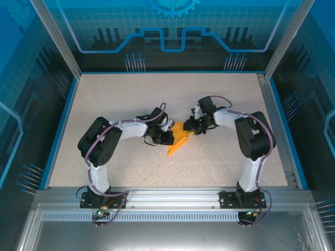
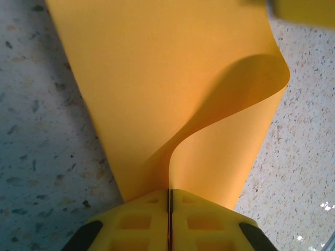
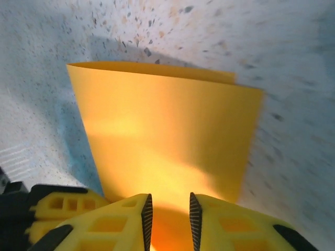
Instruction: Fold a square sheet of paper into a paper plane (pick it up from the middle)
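Observation:
The orange-yellow sheet of paper (image 1: 178,141) lies folded into a pointed wedge at mid-table, tip toward the near left, shaped like a paper plane. My left gripper (image 1: 166,137) is shut on it. In the left wrist view the jaws (image 2: 169,196) pinch an upright fold while the paper (image 2: 157,78) spreads ahead with one flap curling over. My right gripper (image 1: 191,127) meets the paper from the right. In its wrist view the right gripper (image 3: 168,206) stands open, jaws a little apart, with the paper (image 3: 162,136) lying under and beyond the gap.
The speckled table (image 1: 131,99) has raised blue edges and glass walls behind. The two arms bend inward and nearly meet at the centre. My left gripper's yellow fingers (image 3: 57,204) show at the lower left of the right wrist view.

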Available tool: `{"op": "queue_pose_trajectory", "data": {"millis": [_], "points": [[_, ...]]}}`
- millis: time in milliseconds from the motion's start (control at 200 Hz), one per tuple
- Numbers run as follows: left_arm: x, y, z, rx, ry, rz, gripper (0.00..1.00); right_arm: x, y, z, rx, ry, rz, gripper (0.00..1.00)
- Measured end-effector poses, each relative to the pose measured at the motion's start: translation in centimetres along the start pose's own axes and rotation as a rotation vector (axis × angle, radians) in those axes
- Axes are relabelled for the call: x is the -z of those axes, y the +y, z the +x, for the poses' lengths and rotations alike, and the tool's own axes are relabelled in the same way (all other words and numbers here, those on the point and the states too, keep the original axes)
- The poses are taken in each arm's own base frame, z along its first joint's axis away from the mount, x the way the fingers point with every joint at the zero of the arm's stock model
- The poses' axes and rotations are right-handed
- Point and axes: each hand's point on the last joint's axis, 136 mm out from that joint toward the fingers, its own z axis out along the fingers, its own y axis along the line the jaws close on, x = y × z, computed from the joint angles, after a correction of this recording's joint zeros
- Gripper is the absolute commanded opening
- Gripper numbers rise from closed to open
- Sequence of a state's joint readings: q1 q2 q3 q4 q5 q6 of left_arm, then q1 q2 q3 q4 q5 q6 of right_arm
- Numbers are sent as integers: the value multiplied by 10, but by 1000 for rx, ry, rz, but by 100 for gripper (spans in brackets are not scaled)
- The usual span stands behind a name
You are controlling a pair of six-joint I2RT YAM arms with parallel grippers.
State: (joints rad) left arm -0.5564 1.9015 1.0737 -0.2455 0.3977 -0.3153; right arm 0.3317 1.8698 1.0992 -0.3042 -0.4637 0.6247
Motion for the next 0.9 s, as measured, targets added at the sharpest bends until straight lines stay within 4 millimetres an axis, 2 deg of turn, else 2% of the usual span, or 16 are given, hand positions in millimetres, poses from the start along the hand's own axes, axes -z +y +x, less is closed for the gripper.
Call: {"op": "queue_pose_trajectory", "data": {"millis": [80, 130, 240, 375, 530, 720, 900], "points": [[0, 0, 0, 0, 0, 0, 8, 21, 1, -3, 1, -70, -14, 16], [0, 0, 0, 0, 0, 1, 8, 32, 4, -3, 0, -112, -35, 12], [0, 0, 0, -3, -1, 3, 8, 41, 11, 15, 16, -163, -98, 2], [-1, 0, 0, -5, 2, 6, 8, 19, 16, 56, 27, -108, -131, 0], [-1, 0, 0, -6, 4, 10, 8, -9, 36, 101, 74, -35, -169, 0], [-1, 0, 0, -16, 7, 16, 8, -25, 64, 118, 114, -37, -212, 0], [-1, 0, 1, -22, 8, 19, 8, -37, 68, 121, 100, -42, -226, 0]]}}
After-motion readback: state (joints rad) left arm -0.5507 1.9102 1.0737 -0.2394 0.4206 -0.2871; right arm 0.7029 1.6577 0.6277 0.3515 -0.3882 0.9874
